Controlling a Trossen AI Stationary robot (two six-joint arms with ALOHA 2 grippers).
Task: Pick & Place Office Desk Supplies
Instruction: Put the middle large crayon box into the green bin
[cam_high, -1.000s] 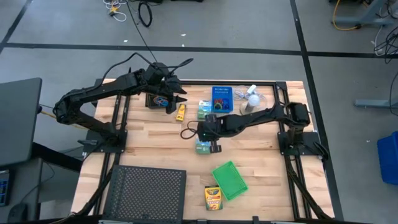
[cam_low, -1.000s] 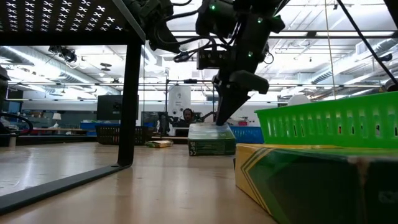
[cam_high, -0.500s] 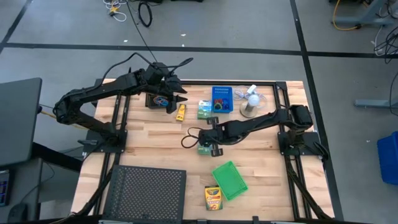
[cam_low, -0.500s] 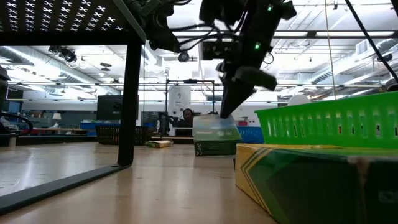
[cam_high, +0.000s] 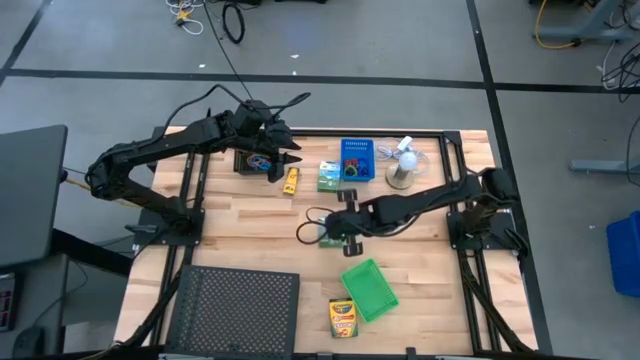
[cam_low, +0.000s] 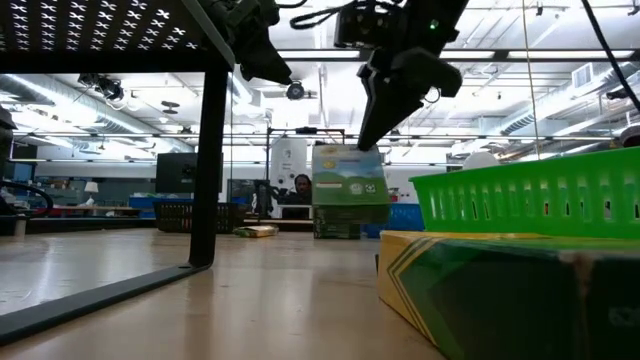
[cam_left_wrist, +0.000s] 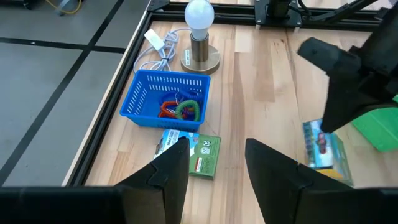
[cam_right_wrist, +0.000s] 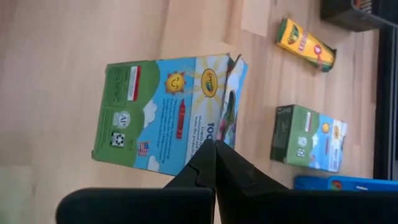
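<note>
Butcher-block table (cam_high: 250, 225) on a grey workshop floor; open lab with ceiling lights behind it in the low view. Landmark: the blue bin (cam_high: 357, 160), at the table's far edge. It holds a tangle of coloured rubber-band loops (cam_left_wrist: 180, 109). Just beside the blue bin, on the left arm's side, a green-white box (cam_high: 328, 176) lies flat on the wood; a little farther that way lies the yellow tube (cam_high: 290, 180), and beyond that a black bin (cam_high: 250, 160). On the blue bin's other side stands the white bulb lamp (cam_high: 403, 160), not part of the job. Toward the near edge from the blue bin, well apart from it, sits the green bin (cam_high: 369, 289) with the yellow crayon box (cam_high: 343, 318) touching its near corner; a black mesh tray (cam_high: 232, 305) fills the near corner on the left arm's side. Right gripper (cam_high: 341, 228), between the blue bin and the green bin, is clenched on a second green-white box (cam_low: 348, 184); the low view shows that box hanging clear of the table, fingers pinched at its top edge. Left gripper (cam_high: 272, 150) hovers over the black bin, fingers (cam_left_wrist: 171, 171) spread apart, nothing between them. Progress, as a judgement: early to middle. Loops look binned already; one box is lifted, probably bound for the green bin. Second box, tube and crayon box lie loose, still to be placed.
</note>
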